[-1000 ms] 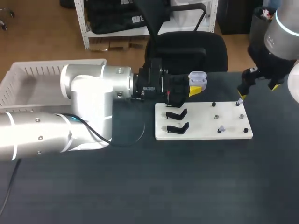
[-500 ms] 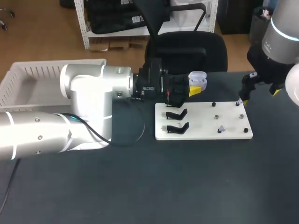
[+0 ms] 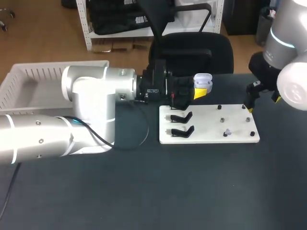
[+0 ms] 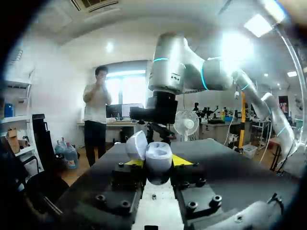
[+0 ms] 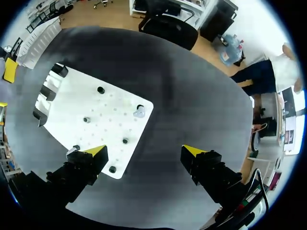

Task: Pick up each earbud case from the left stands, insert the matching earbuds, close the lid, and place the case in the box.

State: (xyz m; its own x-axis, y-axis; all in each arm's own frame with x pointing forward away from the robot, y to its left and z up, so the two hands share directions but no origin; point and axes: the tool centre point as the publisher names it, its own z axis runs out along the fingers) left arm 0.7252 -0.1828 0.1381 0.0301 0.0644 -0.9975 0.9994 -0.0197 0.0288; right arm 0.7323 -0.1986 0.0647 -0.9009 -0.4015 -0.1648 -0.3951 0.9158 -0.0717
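My left gripper [image 3: 195, 92] is shut on a white earbud case [image 3: 203, 82] and holds it above the table behind the white board [image 3: 208, 136]. The lid stands open. In the left wrist view the case [image 4: 158, 160] sits between the yellow tips of that gripper [image 4: 158, 166], lid [image 4: 136, 145] tipped back. Two loose earbuds lie on the board, also seen from the right wrist as the earbuds [image 5: 139, 113]. My right gripper [image 3: 263, 103] hangs open over the board's far right corner; in its own view the right gripper [image 5: 145, 152] has nothing between its fingers.
Three black stands [image 3: 181, 117] rise at the board's left side. Several small black pegs [image 3: 222, 120] dot its right half. A white basket [image 3: 29, 79] sits at the table's far left. The dark tabletop [image 3: 192, 191] spreads in front of the board.
My right arm has swung a little leftward and its gripper has turned and dipped slightly by the board's far right corner. The left arm and the case have stayed put.
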